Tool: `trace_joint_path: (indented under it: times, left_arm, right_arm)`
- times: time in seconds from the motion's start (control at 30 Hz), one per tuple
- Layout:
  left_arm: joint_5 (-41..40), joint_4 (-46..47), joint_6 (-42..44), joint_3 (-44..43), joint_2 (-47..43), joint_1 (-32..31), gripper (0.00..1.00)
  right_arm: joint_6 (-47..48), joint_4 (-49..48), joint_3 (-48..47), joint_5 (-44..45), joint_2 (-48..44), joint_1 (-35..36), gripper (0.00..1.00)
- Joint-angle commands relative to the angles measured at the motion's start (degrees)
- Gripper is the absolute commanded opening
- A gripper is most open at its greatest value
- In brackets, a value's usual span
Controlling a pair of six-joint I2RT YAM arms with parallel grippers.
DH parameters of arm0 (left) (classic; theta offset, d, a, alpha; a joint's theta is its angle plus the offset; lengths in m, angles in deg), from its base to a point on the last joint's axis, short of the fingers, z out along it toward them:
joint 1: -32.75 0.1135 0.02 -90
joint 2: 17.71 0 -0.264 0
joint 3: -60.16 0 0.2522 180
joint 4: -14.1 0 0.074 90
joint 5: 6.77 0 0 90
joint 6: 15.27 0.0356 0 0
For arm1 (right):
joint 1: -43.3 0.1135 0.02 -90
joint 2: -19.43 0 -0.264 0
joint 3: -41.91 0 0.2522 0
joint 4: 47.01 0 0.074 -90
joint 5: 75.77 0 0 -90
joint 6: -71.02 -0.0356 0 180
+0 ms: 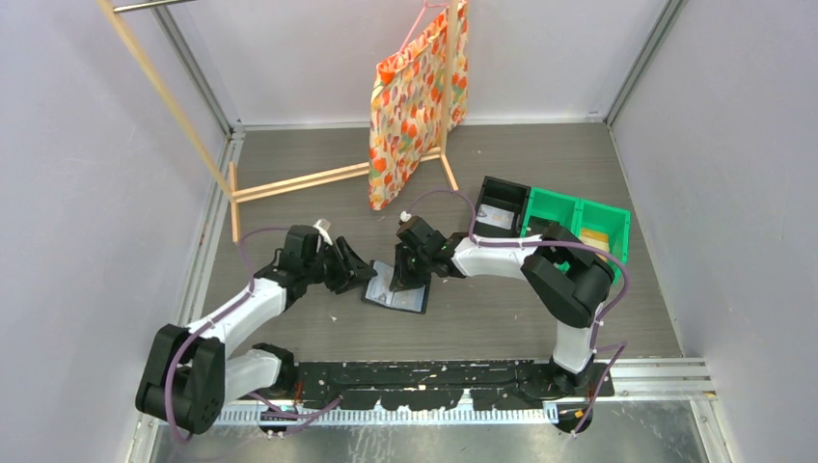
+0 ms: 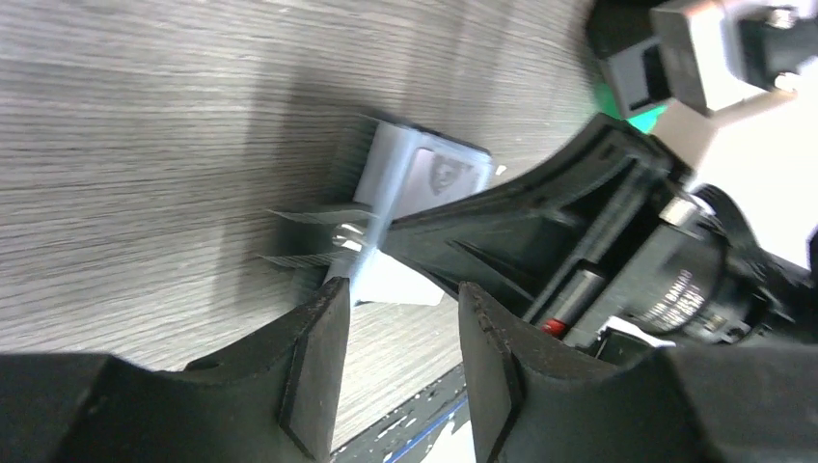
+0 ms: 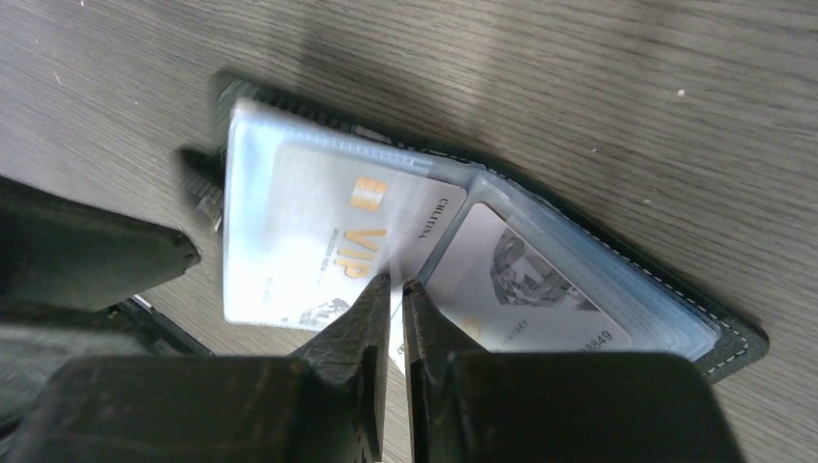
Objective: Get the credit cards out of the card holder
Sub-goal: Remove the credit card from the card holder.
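The card holder (image 1: 400, 295) lies open on the table, black outside (image 3: 735, 340), blue-grey pockets inside. A pale VIP credit card (image 3: 309, 236) sticks partly out of the left pocket. A second pale card (image 3: 526, 289) sits in the right pocket. My right gripper (image 3: 395, 287) (image 1: 409, 270) is over the middle fold, its jaws resting shut on top of the holder. My left gripper (image 2: 400, 323) (image 1: 361, 274) is open at the holder's left edge, nothing between its pads. The holder (image 2: 391, 178) shows just beyond them in the left wrist view.
A black open-topped bin (image 1: 504, 206) and green bins (image 1: 579, 220) stand at the back right. A patterned orange bag (image 1: 417, 96) hangs on a wooden rack (image 1: 299, 180) at the back. Walls close in left and right.
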State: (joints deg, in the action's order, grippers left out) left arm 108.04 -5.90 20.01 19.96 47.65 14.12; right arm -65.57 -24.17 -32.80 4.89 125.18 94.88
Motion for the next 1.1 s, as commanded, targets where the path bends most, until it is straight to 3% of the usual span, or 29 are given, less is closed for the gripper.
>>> trace_joint_path:
  times: [0.0, 0.07, 0.17, 0.27, 0.53, 0.8, 1.07]
  left_arm:
    - [3.16, 2.63, 0.02, -1.65, -4.04, 0.0, 0.45]
    - [1.49, -2.44, 2.57, -3.45, -5.18, 0.0, 0.48]
    - [-2.09, -9.85, 6.28, -5.52, -6.3, 0.0, 0.64]
    - [-5.09, -13.3, 8.31, -5.89, -6.05, 0.0, 0.74]
    - [0.6, -5.17, 4.89, -1.16, 0.08, 0.0, 0.72]
    - [1.86, -3.66, 5.48, -1.38, 5.93, 0.03, 0.68]
    - [9.67, 12.71, -1.04, 1.83, 10.83, 0.0, 0.62]
  right_arm:
    - [1.54, 3.64, 1.09, 1.68, -0.03, -0.11, 0.15]
    - [1.27, 3.23, 0.97, 1.04, -0.14, -0.07, 0.15]
    - [1.13, 3.14, 0.51, 0.84, -0.17, -0.12, 0.15]
    - [1.3, 3.31, 0.07, 0.99, -0.06, -0.07, 0.15]
    - [1.31, 3.53, 0.47, 0.74, -0.02, -0.16, 0.15]
    - [1.23, 3.43, 0.04, 0.73, 0.28, -0.18, 0.15]
    - [1.29, 3.44, 0.11, 0.46, 0.55, -0.16, 0.15]
